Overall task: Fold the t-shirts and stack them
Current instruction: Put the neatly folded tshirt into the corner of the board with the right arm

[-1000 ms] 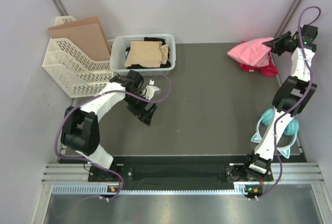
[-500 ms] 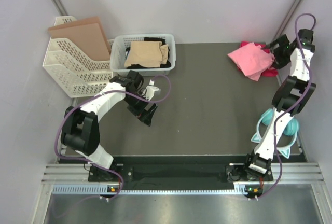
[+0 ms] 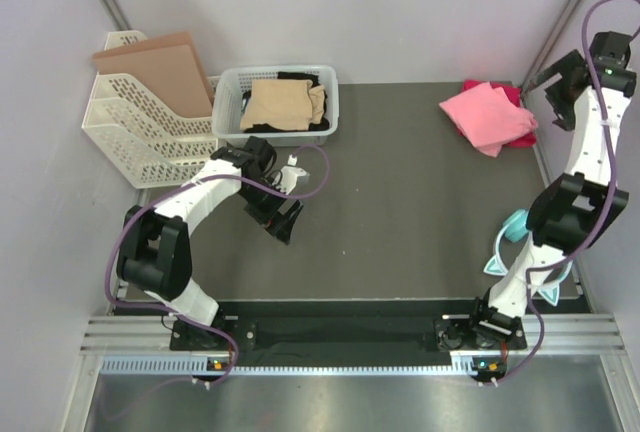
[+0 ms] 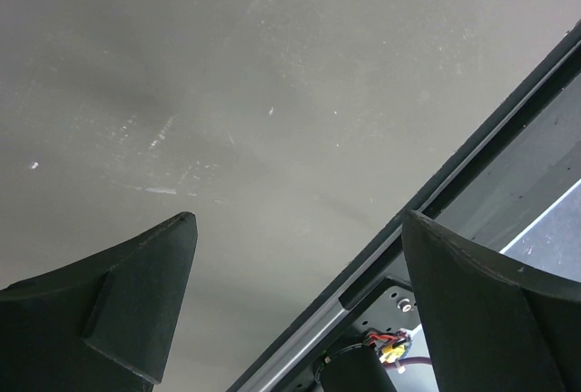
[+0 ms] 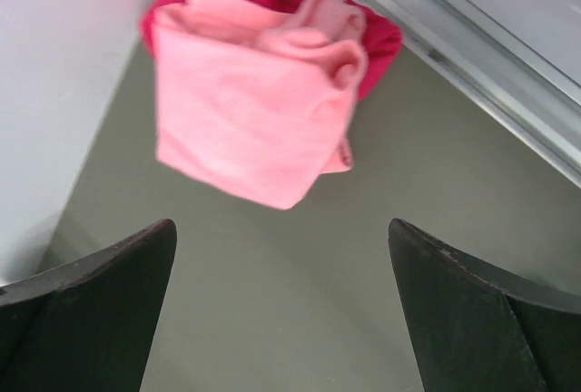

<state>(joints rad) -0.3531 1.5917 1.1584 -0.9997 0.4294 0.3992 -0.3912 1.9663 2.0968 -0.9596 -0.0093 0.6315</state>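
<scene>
- The pink shirt (image 5: 245, 120) lies folded into a rough square on top of the magenta shirt (image 5: 377, 43), at the far right corner of the table (image 3: 400, 202). The magenta one shows only at the edges beneath it.
- The right gripper (image 5: 281, 229) hangs above and just beside this pile. Its jaws are spread wide and hold nothing, and no cloth touches the fingers.
- The left gripper (image 4: 298, 220) hovers low over bare table near the basket (image 3: 225, 102). Its jaws are also spread wide and empty.
- A tan shirt (image 3: 280, 107) sits loosely bundled in the basket, with a black shirt (image 3: 300, 78) under and behind it. Neither looks folded yet.
- Judged from this layout, the step in hand is the release after stacking. Two shirts look done and two remain.
- The top fold of the pink shirt is a little rumpled along its right edge, so the pile may need smoothing if it is to carry more.
- The next move likely calls for the left arm, which is nearer, to reach into the basket. It should pinch the tan shirt alone, lift it clear of the black one, and spread it flat on the open middle of the table.
- The teal headband (image 3: 512, 232) by the right arm is no part of the job and should be left alone.
</scene>
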